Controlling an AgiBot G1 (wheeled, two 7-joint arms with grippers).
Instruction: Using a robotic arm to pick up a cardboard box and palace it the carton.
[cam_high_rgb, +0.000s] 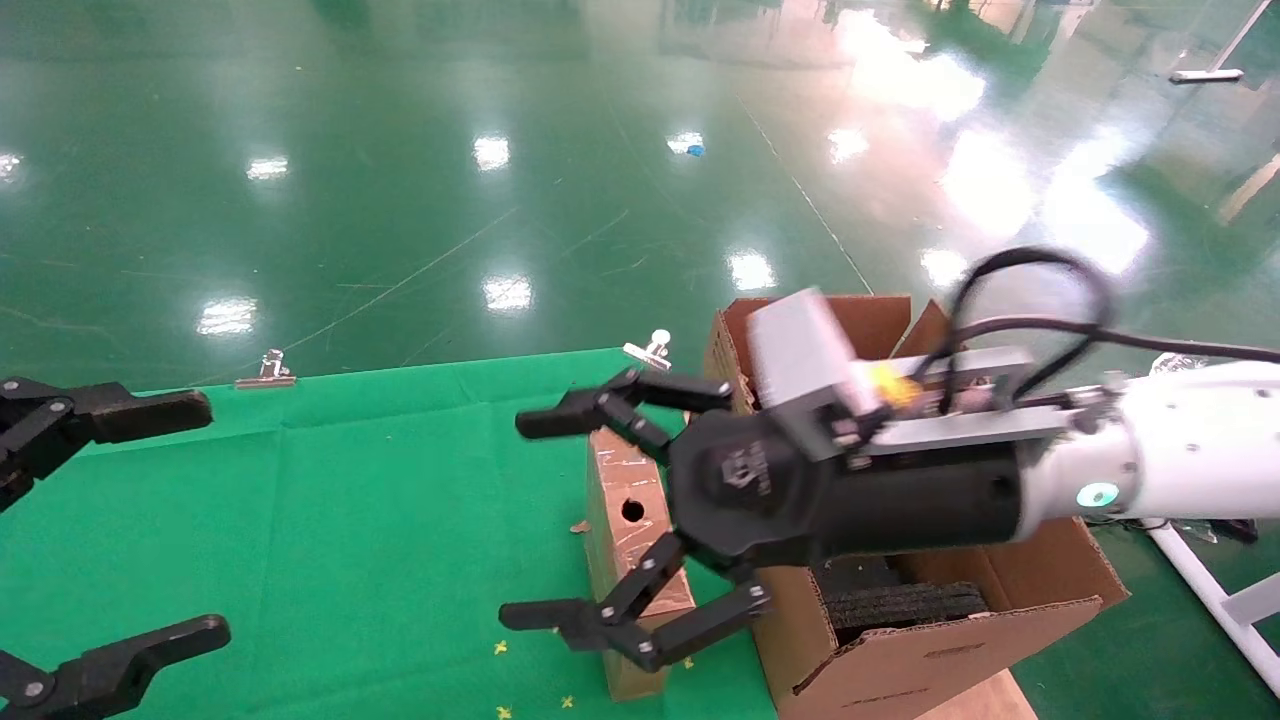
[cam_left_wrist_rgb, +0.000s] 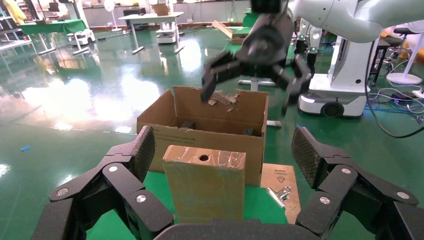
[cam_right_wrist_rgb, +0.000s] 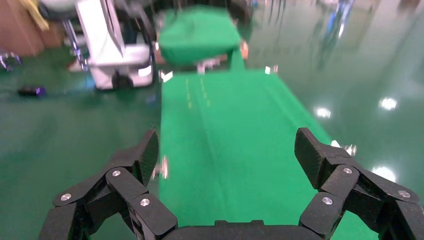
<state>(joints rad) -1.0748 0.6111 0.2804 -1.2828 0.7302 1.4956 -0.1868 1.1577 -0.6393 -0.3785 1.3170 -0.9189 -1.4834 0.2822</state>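
R gripper (cam_high_rgb: 620, 530) fingers spread, above box (cam_high_rgb: 632, 560) | box upright at cloth (cam_high_rgb: 300, 520) edge, beside carton (cam_high_rgb: 900, 640) | L gripper (cam_high_rgb: 110, 520) spread, far left; your room's between

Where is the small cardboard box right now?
In the head view, the cardboard box stands upright on the green cloth, beside the carton's left wall, below the open right gripper.

Glossy floor (cam_high_rgb: 400, 150), matt cloth (cam_high_rgb: 350, 520), taped cardboard box (cam_high_rgb: 630, 540)

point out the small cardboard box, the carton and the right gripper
cardboard box (cam_left_wrist_rgb: 205, 187), left wrist view, front face
carton (cam_left_wrist_rgb: 207, 141), left wrist view, near wall
right gripper (cam_high_rgb: 590, 515), head view, between its open fingertips
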